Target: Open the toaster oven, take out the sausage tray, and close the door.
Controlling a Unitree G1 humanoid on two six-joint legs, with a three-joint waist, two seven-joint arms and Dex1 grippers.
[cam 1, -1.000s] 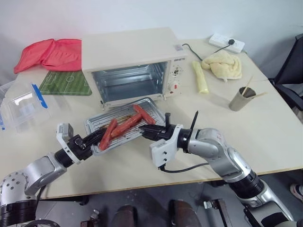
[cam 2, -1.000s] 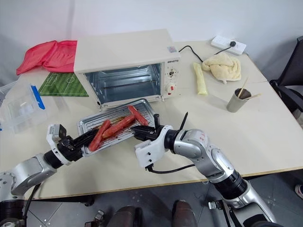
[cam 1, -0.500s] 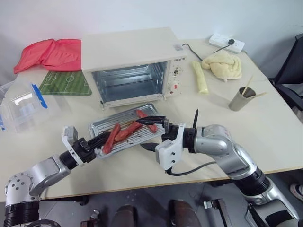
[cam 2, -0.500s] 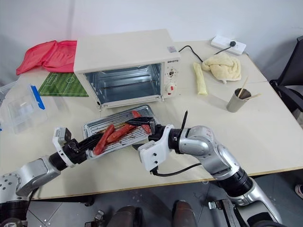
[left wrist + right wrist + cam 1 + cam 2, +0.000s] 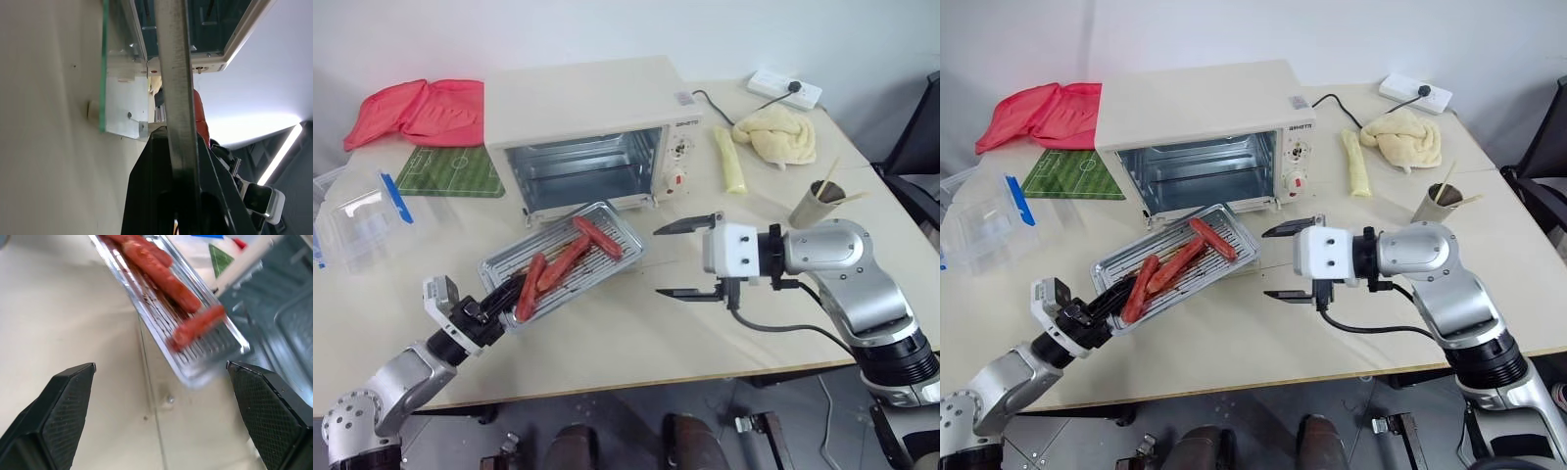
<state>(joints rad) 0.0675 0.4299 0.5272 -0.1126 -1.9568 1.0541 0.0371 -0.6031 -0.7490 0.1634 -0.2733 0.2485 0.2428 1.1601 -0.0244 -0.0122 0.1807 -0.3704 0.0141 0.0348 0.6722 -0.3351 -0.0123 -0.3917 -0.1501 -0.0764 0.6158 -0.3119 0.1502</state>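
Note:
The cream toaster oven [image 5: 578, 98] stands at the back of the table with its cavity showing. Its glass door [image 5: 120, 105] lies folded down flat in front of it. The silver sausage tray [image 5: 625, 235], with three red sausages [image 5: 597, 237] on it, hangs over the door, outside the oven. My left gripper [image 5: 499, 299] is shut on the tray's near left corner, and its fingers [image 5: 146, 186] clamp the rim. To the tray's right, my right gripper [image 5: 657, 261] stands wide open and apart from it, holding nothing.
A clear plastic box with a blue clip [image 5: 362, 220] sits at the left, with a green mat [image 5: 445, 171] and a red cloth [image 5: 411, 108] behind it. At the right are a yellow towel [image 5: 773, 132], a pale roll [image 5: 729, 162], a cup with sticks [image 5: 813, 204] and a power strip [image 5: 783, 88].
My right gripper let go of the tray's right end, opened wide and swung away to the right. The left gripper kept its hold on the tray.

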